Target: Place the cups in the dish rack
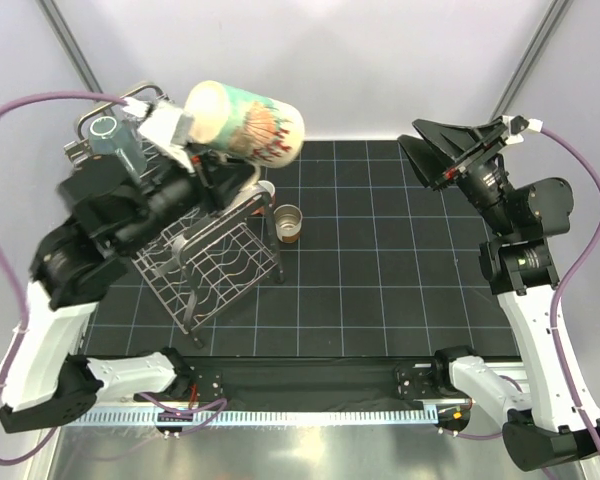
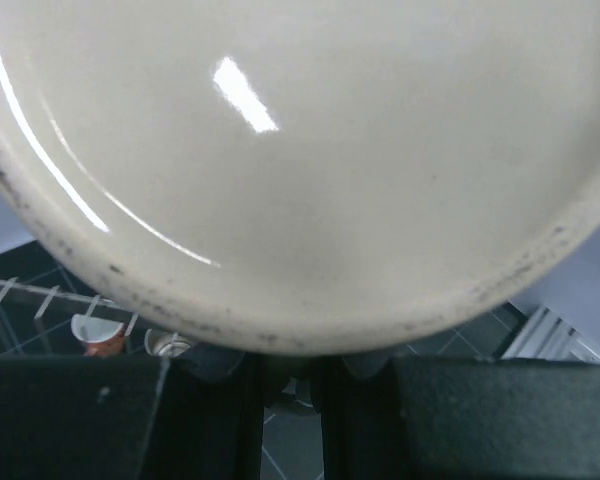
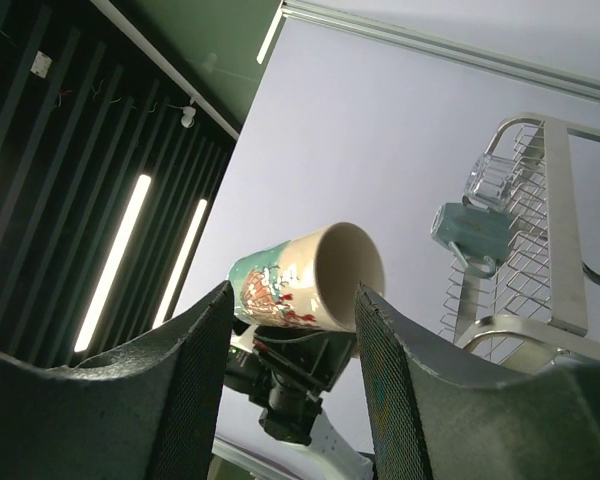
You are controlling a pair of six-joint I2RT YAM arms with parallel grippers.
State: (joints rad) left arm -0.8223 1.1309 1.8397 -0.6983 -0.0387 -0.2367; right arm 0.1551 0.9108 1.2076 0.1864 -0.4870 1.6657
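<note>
Far left, the grey-teal tumbler (image 1: 115,140) sits at the far left corner of the dish rack (image 1: 242,262), and through the right wrist camera I can see the clear glass (image 3: 488,178) lodged in the rack just beside it. Next along, my left gripper (image 1: 192,135) is up high, clamped on the cream mug's handle. The mug lies on its side in the air above the rack's far end, printed side up and mouth pointing right. On the left wrist camera its glossy pale underside fills nearly the whole view, with the 2 dark fingers (image 2: 80,420) close together below it. The rack itself stands on the black gridded mat (image 1: 380,250), left of centre and skewed to the grid. Just beside its right edge, the small brown-based cup (image 1: 290,222) stands upright on the mat. Over on the right, my right gripper (image 1: 432,150) is raised well apart from all of that, fingers half open with nothing between them, looking back across at the lifted mug.
</note>
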